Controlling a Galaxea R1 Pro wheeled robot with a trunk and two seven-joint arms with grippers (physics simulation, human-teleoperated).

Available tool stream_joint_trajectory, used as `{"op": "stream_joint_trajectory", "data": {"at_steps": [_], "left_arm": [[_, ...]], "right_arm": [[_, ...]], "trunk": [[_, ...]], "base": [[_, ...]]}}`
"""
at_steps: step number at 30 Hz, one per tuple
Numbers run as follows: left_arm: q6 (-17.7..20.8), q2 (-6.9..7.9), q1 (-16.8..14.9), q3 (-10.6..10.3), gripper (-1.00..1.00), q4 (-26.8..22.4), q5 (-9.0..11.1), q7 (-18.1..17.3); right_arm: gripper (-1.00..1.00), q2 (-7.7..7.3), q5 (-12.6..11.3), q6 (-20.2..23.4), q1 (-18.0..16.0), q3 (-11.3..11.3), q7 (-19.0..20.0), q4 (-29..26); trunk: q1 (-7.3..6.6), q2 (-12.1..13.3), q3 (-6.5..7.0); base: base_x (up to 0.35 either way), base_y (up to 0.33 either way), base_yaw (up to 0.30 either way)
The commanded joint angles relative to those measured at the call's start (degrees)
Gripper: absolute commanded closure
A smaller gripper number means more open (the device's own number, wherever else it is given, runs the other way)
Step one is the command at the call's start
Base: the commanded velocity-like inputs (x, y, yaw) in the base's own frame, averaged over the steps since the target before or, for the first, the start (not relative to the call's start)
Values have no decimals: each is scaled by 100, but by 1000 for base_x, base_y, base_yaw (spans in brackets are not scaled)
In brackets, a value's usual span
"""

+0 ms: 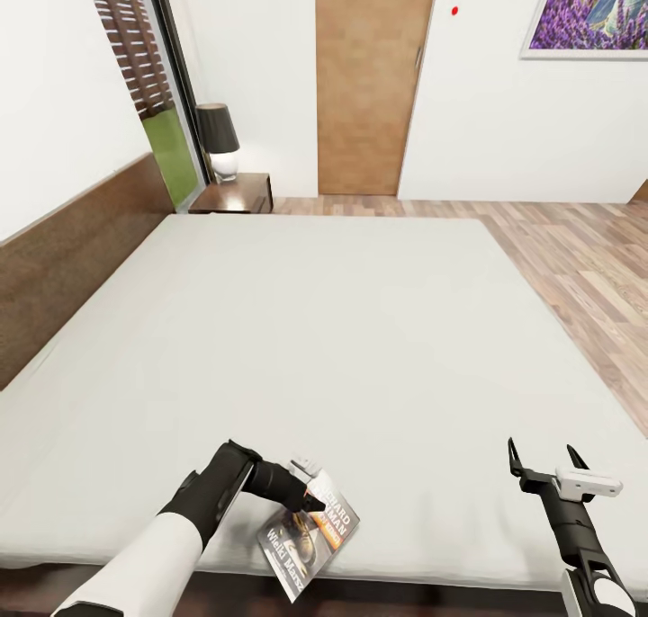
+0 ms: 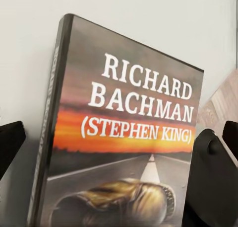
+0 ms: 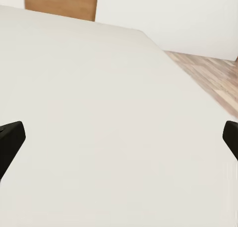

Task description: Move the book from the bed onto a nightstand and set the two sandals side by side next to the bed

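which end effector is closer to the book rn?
Left. The left end effector is right at the book near the bed's front edge, its fingers straddling it. The right end effector hovers open over bare mattress, well off to the side.

Even, bright, diffuse light fills the room, with no single source evident; the lamp (image 1: 219,138) on the nightstand (image 1: 236,194) casts no visible pool of light. The bed (image 1: 324,347) reads nearly flat white, its shading only slightly darker toward the near edge. Shadows are faint: a soft one lies under the book (image 1: 310,532) in the head view. Straight lines stay straight toward the head view's edges. The left wrist view is soft, the book's (image 2: 124,137) lettering slightly blurred, the dark fingertips (image 2: 210,182) out of focus
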Motion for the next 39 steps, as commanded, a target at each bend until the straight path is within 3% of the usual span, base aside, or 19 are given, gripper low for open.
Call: {"op": "stream_joint_trajectory", "data": {"at_steps": [1, 12, 39], "left_arm": [[28, -2, -2, 6, -100, -12, -43, -34], [28, 6, -1, 35, -100, -31, -43, -27], [28, 5, -2, 24, -100, -32, -34, -34]], "right_arm": [[-100, 3, 48, -22, -6, -23, 19, 1], [-100, 4, 48, -22, -6, -23, 19, 4], [-100, 3, 48, -22, -6, -23, 19, 0]], "trunk": [[-23, 39, 14], [-23, 39, 14], [-616, 1122, 499]], "base": [[0, 0, 0], [0, 0, 0], [0, 0, 0]]}}
